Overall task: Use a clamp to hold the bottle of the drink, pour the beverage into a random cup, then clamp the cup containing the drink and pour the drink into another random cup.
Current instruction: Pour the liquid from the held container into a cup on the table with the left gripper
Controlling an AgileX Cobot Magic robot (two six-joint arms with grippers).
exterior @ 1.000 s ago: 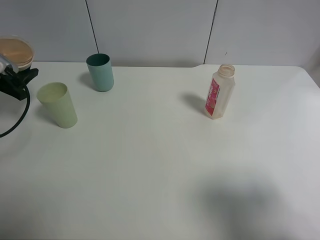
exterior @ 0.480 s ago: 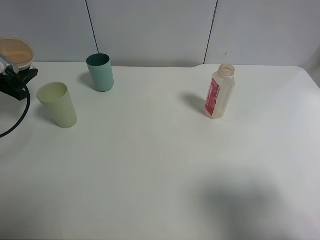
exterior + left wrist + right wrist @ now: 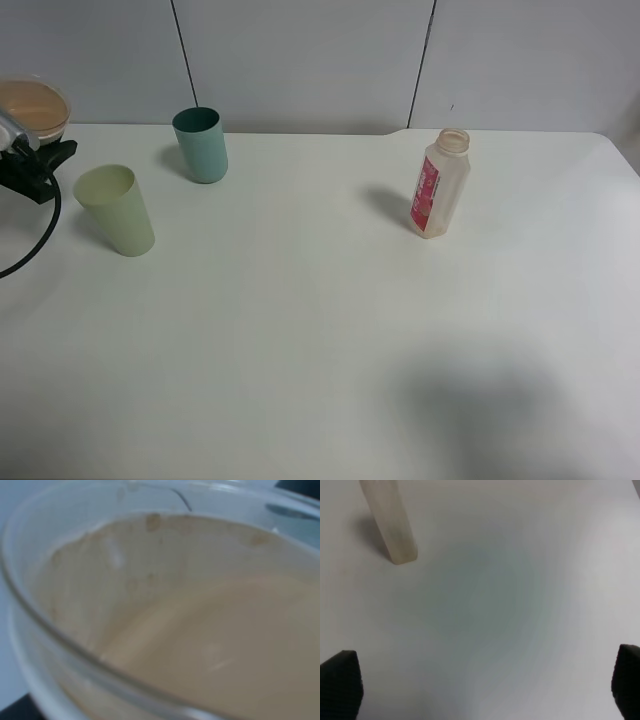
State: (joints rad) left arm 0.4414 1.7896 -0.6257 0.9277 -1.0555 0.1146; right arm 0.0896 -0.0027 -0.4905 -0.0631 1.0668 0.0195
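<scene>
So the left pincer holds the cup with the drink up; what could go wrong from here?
1. The beverage stands high in the cup held by the left pincer; a hasty tilt may spill it beside the pale green tumbler.
2. That tumbler stands free and tall; a touch of the cup may tip it.
3. The teal tumbler stands close behind and could be bumped.

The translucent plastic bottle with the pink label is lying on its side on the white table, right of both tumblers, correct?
No: the exterior high view shows the translucent squarish plastic bottle with the pink-red label standing upright, not lying down. It is on the white table, right of the teal plastic tumbler and the pale yellow-green plastic tumbler.
</scene>
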